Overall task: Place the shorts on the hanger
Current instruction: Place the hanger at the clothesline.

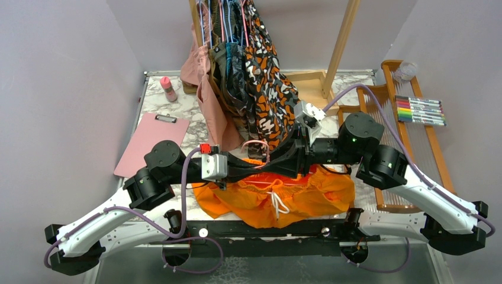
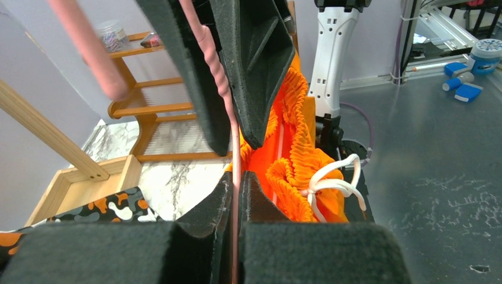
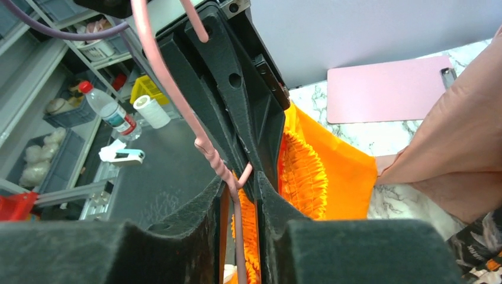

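Top view: hanger [image 1: 256,145] is mostly hidden just behind the shorts [image 1: 308,195], under left arm [image 1: 237,168] + right arm [image 1: 319,151]; only a pink loop and the thin bar inside the shorts' open waist show. Shorts' far edge is also under those arms. Hung garments [image 1: 269,77] behind the shorts are cut off by the top edge. Jar [image 1: 405,71], far right behind the shorts: contents too small to tell.

Left wrist: blurred pink bar [image 2: 83,47] up-left of the shorts, can't tell what part it is.

Right wrist: hanger's hook end runs off the top edge, above-left of the shorts.
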### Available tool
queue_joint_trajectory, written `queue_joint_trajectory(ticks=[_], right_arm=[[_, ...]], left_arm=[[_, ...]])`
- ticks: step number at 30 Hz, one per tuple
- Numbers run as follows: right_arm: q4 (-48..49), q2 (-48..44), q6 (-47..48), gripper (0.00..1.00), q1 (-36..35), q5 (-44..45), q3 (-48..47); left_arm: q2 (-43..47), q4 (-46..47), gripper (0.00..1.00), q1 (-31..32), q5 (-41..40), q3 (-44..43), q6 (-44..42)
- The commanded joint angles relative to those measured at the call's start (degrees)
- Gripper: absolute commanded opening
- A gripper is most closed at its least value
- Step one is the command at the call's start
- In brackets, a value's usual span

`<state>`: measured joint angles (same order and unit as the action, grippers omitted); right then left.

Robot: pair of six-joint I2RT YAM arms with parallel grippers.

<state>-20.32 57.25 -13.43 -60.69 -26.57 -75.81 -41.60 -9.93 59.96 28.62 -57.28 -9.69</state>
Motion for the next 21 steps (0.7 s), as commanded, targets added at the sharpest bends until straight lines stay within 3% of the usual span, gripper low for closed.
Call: queue_joint_trajectory(ticks=[1,3,6,10,12,15,21], right_arm=[[0.11,-0.1,0.27,0.17,-0.14,-1.91,-1.4],[-0.02,-0.2,0.54,0.04,-0.2,-1.98,-1.46],[-1.6,-0.53,1.55,0.01,-0.18,-0.93,-2.42],[-7.94,-0.64,4.73,0.01,-0.16,2.67,-7.49],[-12.11,-1.09,6.77,0.01,-0.22,5.09,-10.22],[-19.23,-1.16,9.37,0.01,-0.2,9.41,-15.04],[-32.54,0.17,11.22,0.01,-0.16,20.29,-23.65]], left_arm=[[0.65,4.29,0.0,-0.2,-0.59,-0.47,-0.22],[0.52,4.43,0.0,-0.2,-0.99,-0.37,-0.28],[0.97,4.56,0.02,-0.2,-2.01,-0.14,-0.49],[2.28,4.05,0.59,-0.24,-4.78,-0.36,-0.62],[3.19,3.05,0.73,-0.2,-6.59,-1.14,-0.87],[4.95,1.48,0.81,-0.2,-9.02,-2.54,-1.78],[8.9,0.26,0.83,-0.18,-14.47,-3.25,-3.83]])
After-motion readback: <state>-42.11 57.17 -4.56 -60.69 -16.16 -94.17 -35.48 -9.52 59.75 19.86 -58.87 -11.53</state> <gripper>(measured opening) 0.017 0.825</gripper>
